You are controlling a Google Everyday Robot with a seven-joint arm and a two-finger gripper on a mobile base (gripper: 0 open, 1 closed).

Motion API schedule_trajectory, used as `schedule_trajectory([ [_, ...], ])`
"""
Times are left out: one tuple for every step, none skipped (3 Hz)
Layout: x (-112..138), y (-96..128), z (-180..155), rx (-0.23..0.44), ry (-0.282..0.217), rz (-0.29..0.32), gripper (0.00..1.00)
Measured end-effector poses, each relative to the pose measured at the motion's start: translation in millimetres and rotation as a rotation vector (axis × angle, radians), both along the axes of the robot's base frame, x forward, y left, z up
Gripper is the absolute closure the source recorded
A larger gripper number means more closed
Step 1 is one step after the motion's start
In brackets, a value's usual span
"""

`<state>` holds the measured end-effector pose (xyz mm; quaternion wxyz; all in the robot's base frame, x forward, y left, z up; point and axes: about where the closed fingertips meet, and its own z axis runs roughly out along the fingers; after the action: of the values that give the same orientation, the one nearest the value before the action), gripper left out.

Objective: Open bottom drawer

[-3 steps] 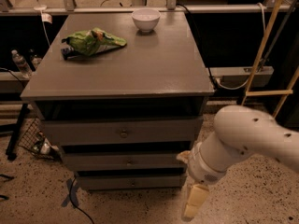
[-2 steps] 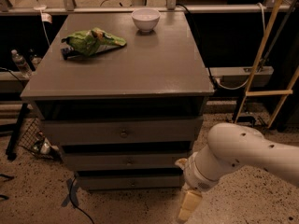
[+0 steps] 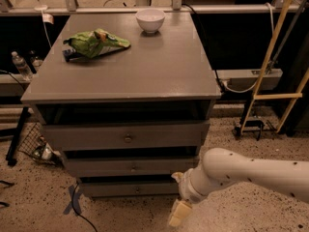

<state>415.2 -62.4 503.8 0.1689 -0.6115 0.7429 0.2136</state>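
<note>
far left, a water bottle (image 3: 21,64) and a wire basket (image 3: 33,146) are sitting on the floor beside the cabinet (image 3: 204,114), well apart from the action; a green chip bag (image 3: 94,43) and a white bowl (image 3: 150,20) are resting on the worktop (image 3: 159,66), likely safe unless the whole cabinet is getting tugged; the bottom drawer (image 3: 111,189) is sitting closed at the foot of the stack, under the middle drawer (image 3: 96,167) and the top drawer (image 3: 87,137), its tiny knob (image 3: 137,189) showing at centre; the gripper (image 3: 176,214) is hanging low near the floor, just right of the bottom drawer's front corner, off to the side of the knob and apart from it; it is released, wide open; the arm (image 3: 251,170) is extending in from the right edge.

risks, as i am judging them: the knob is small, so the gripper could be missing it or slipping off; coming in too high, it could be catching the middle drawer instead; the wrist could be bumping the cabinet's right corner on the way left; an angled pull could be jamming the drawer; the yellow ladder (image 3: 270,62) at far right is standing well clear
</note>
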Motion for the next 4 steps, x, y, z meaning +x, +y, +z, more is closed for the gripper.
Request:
schedule_trajectory([
  [-6.1, 6.3, -24.3, 0.025, 0.041, -0.005, 0.0],
  [-6.1, 6.3, -24.3, 0.025, 0.041, -0.005, 0.0],
  [4.3, 14.6, -57.9, 0.018, 0.062, 0.014, 0.0],
  [17.3, 25.3, -103.8, -0.01, 0.057, 0.036, 0.0],
])
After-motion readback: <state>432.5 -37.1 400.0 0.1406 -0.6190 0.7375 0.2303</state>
